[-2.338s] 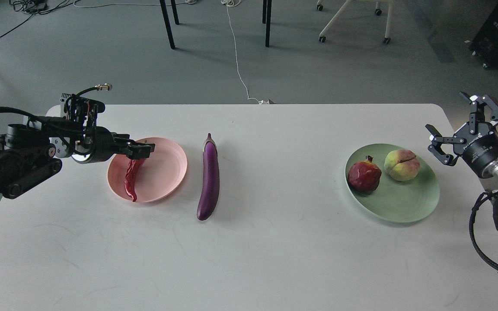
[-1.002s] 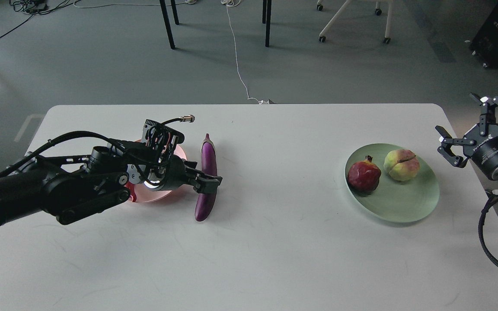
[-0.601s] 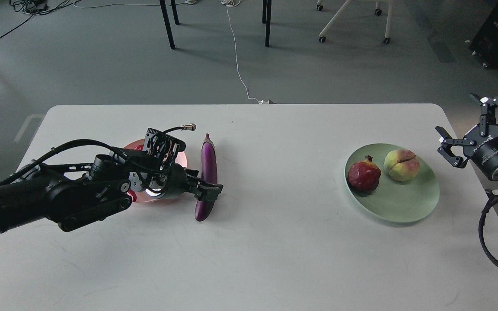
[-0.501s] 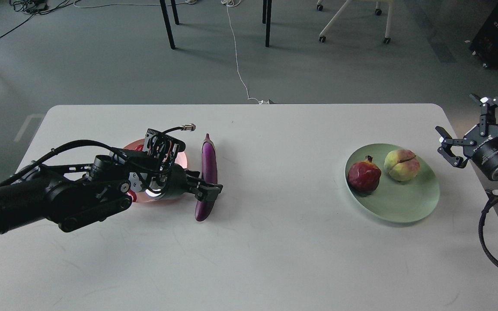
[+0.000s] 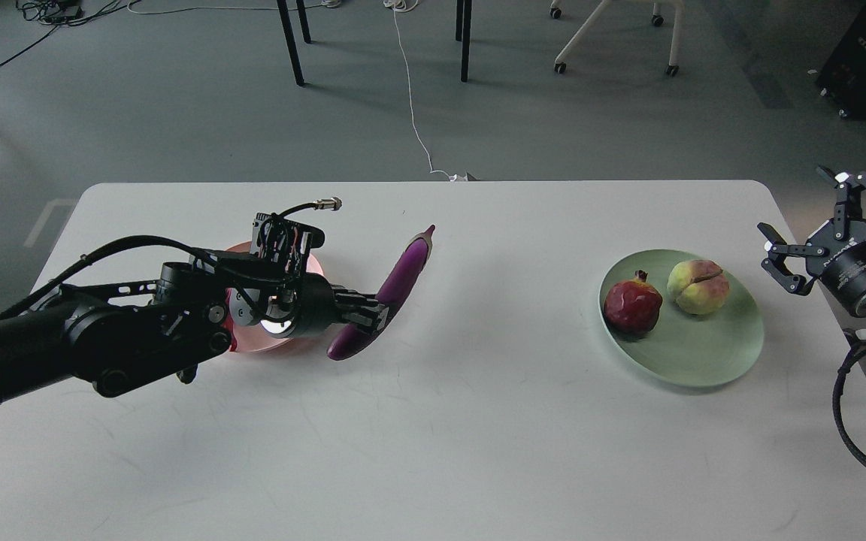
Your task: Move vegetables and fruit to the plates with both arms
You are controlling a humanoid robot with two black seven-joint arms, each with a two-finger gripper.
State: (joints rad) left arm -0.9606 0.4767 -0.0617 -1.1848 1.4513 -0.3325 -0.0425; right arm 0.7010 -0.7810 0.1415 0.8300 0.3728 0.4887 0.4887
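My left gripper [image 5: 370, 315] is shut on the purple eggplant [image 5: 395, 287] near its lower end and holds it tilted above the table, tip pointing up and right. The pink plate [image 5: 246, 347] lies behind my left arm, mostly hidden; the red chili pepper is mostly hidden. The green plate [image 5: 711, 353] at the right holds the dark-red pomegranate [image 5: 633, 303] and the peach-like fruit [image 5: 697, 286]. My right gripper [image 5: 809, 225] is open and empty, just right of the green plate, past the table's right edge.
The white table [image 5: 478, 421] has rounded far corners. Beyond it on the grey floor are black table legs [image 5: 292, 41], a white cable [image 5: 412, 98] and a chair base on casters [image 5: 613, 37].
My left gripper closed on the eggplant and lifted it; the eggplant now tilts up to the right instead of lying on the table. The right arm barely moved.
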